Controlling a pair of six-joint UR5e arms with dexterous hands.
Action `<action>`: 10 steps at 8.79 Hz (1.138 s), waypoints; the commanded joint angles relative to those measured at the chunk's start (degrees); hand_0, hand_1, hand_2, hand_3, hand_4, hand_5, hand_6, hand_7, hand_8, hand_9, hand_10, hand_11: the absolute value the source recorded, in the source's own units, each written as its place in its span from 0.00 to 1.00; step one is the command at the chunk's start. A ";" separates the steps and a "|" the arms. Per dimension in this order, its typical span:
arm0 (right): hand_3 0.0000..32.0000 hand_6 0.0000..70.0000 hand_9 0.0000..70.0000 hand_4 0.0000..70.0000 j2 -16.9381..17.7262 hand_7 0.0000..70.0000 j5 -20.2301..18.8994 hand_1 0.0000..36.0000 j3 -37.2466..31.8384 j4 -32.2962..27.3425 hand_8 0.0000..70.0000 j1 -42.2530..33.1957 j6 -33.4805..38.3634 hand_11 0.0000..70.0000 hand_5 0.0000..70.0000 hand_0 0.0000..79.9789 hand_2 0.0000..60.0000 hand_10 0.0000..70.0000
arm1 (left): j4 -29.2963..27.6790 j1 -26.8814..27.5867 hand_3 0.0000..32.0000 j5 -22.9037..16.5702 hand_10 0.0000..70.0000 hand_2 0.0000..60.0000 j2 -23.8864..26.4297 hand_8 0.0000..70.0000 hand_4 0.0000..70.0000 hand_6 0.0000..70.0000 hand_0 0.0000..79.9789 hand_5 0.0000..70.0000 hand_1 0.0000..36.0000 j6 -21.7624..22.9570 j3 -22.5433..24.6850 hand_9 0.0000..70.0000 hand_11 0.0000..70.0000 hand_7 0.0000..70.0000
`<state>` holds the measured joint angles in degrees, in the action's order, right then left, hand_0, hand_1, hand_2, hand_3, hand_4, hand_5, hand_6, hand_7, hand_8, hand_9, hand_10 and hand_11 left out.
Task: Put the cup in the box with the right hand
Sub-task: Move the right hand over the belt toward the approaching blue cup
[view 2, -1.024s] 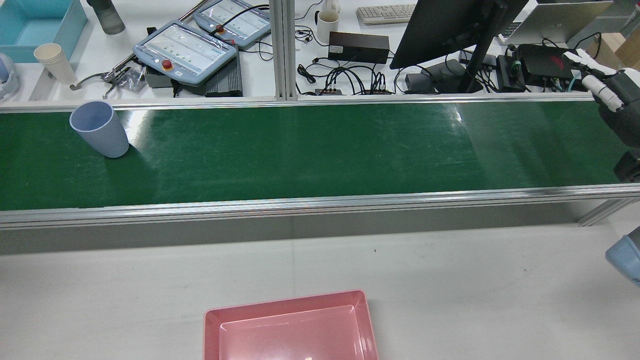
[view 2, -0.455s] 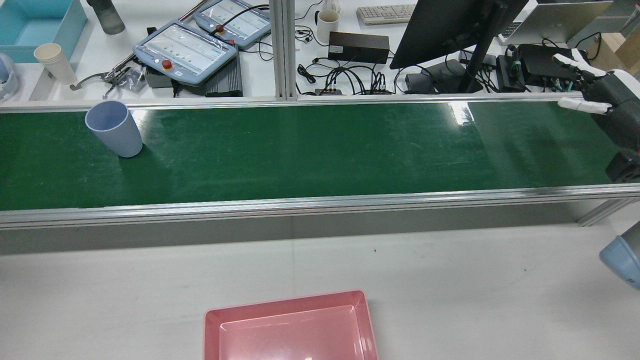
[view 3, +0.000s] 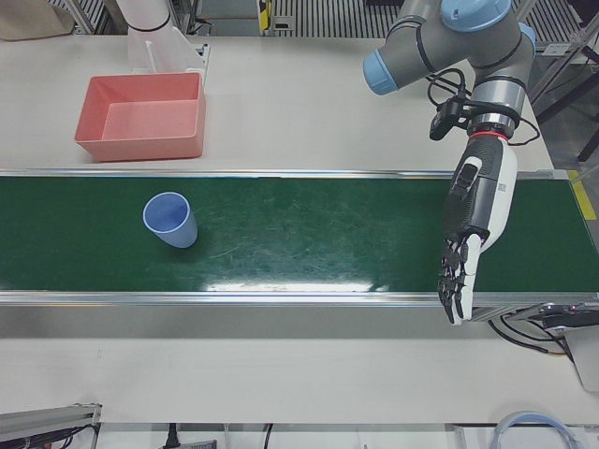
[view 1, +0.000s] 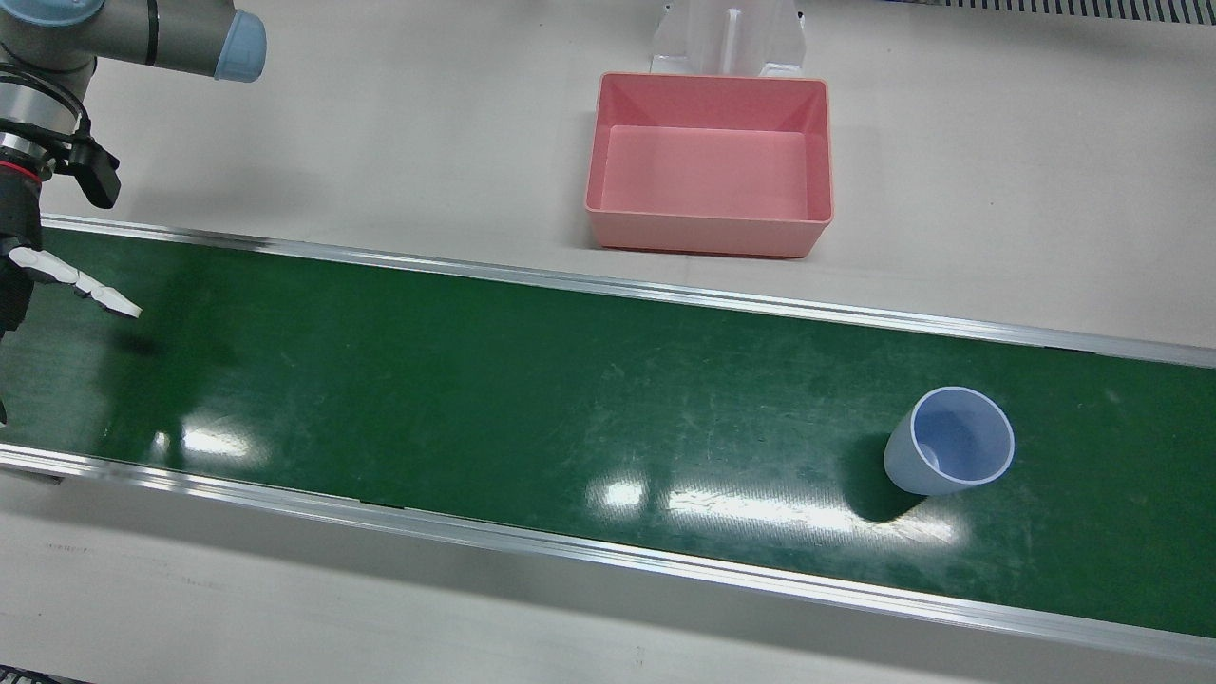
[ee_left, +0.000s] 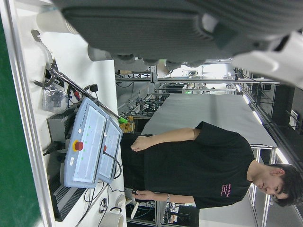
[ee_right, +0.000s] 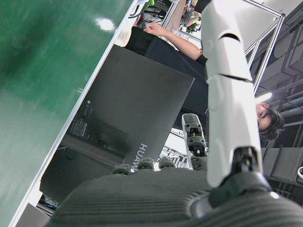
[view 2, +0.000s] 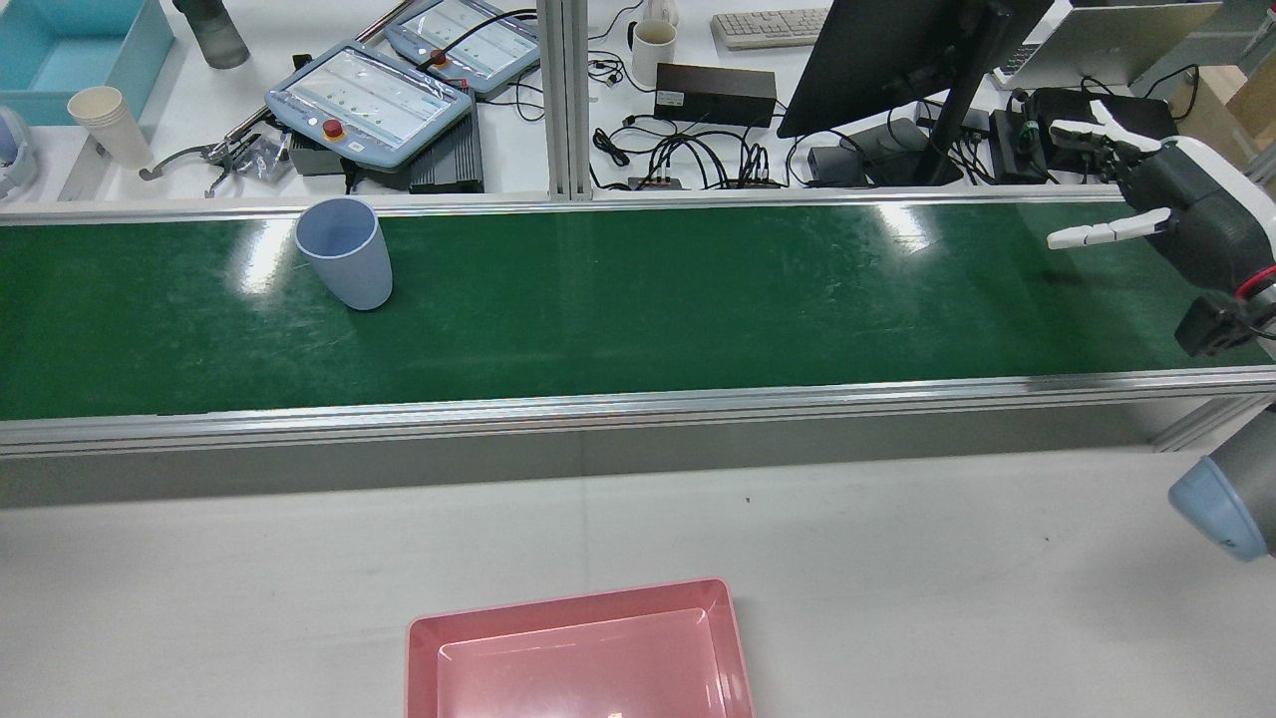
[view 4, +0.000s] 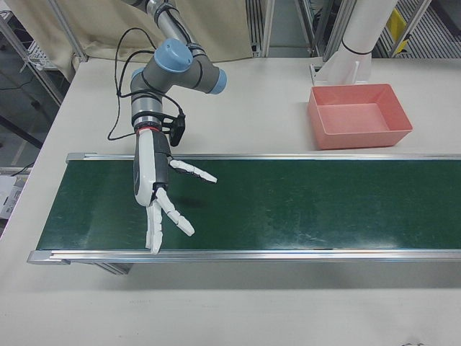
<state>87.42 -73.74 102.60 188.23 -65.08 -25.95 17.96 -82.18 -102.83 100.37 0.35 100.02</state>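
Observation:
A pale blue cup [view 1: 950, 442] stands upright on the green conveyor belt [view 1: 475, 399], near its far rail in the rear view [view 2: 344, 254] and left of centre in the left-front view [view 3: 170, 218]. The pink box [view 1: 708, 237] sits empty on the white table beside the belt [view 2: 568, 598] [view 4: 360, 133]. My right hand [view 4: 158, 187] hovers open over the belt's end, fingers spread, far from the cup [view 2: 1166, 214] [view 1: 38, 271]. At the opposite end my left hand [view 3: 473, 220] hangs open over the belt, holding nothing.
Behind the belt's far rail lie two teach pendants [view 2: 369, 100], a black monitor [view 2: 897, 50], cables, a white mug [view 2: 653, 50] and a paper cup stack [view 2: 110, 125]. A person in a black shirt [ee_left: 199, 161] stands beyond that bench.
The cup has travelled along the belt toward my right hand. My right hand has come further in over the belt with its fingers spreading.

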 commanded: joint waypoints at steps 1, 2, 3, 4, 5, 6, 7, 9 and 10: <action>0.00 0.03 0.02 0.00 0.03 0.00 0.00 0.89 1.89 -0.06 0.05 1.18 0.90 0.00 0.14 0.79 0.15 0.00 | -0.03 0.00 0.00 0.00 0.00 0.00 0.00 0.00 0.00 0.00 0.00 0.00 0.00 0.00 0.00 0.00 0.00 0.00; 0.00 0.03 0.03 0.00 0.29 0.00 0.00 0.88 2.33 -0.06 0.05 1.19 0.90 0.00 0.14 0.78 0.15 0.00 | -0.03 0.00 0.00 0.00 0.00 0.00 0.00 0.00 0.00 0.00 0.00 0.00 0.00 0.00 0.00 0.00 0.00 0.00; 0.00 0.03 0.03 0.00 0.47 0.00 -0.09 0.87 2.34 -0.14 0.05 1.62 0.99 0.00 0.14 0.78 0.16 0.00 | -0.03 0.00 0.00 0.00 0.00 0.00 0.00 0.00 0.00 0.00 0.00 0.00 0.00 0.00 0.00 0.00 0.00 0.00; 0.00 0.03 0.03 0.00 0.64 0.00 -0.09 0.86 2.25 -0.14 0.05 2.32 0.99 0.00 0.14 0.77 0.15 0.00 | -0.03 0.00 0.00 0.00 0.00 0.00 0.00 0.00 0.00 0.00 0.00 0.00 0.00 0.00 0.00 0.00 0.00 0.00; 0.00 0.03 0.03 0.00 0.73 0.00 -0.09 0.86 1.90 -0.14 0.05 2.50 0.99 0.00 0.14 0.77 0.15 0.00 | -0.03 0.00 0.00 0.00 0.00 0.00 0.00 0.00 0.00 0.00 0.00 0.00 0.00 0.00 0.00 0.00 0.00 0.00; 0.00 0.02 0.03 0.00 0.82 0.00 -0.09 0.85 1.55 -0.23 0.05 2.50 0.99 0.00 0.14 0.76 0.15 0.00 | -0.03 0.00 0.00 0.00 0.00 0.00 0.00 0.00 0.00 0.00 0.00 0.00 0.00 0.00 0.00 0.00 0.00 0.00; 0.00 0.02 0.03 0.00 0.82 0.00 -0.09 0.84 1.46 -0.32 0.05 2.50 1.07 0.00 0.14 0.76 0.14 0.00 | -0.03 0.00 0.00 0.00 0.00 0.00 0.00 0.00 0.00 0.00 0.00 0.00 0.00 0.00 0.00 0.00 0.00 0.00; 0.01 0.02 0.01 0.00 0.82 0.00 0.08 0.83 1.72 0.29 0.05 2.59 4.66 0.00 0.14 0.77 0.10 0.00 | 0.05 0.00 0.00 0.00 0.00 0.00 0.00 0.00 0.00 0.00 0.00 0.00 0.00 0.00 0.00 0.00 0.00 0.00; 0.09 0.02 0.02 0.00 0.74 0.00 0.00 0.83 1.98 0.38 0.05 2.85 5.37 0.00 0.14 0.78 0.08 0.00 | 0.06 0.00 0.00 0.00 0.00 0.00 0.00 0.00 0.00 0.00 0.00 0.00 0.00 0.00 0.00 0.00 0.00 0.00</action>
<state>88.23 -73.74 104.14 188.23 -62.56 -23.18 17.96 -82.18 -102.83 100.37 0.35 100.02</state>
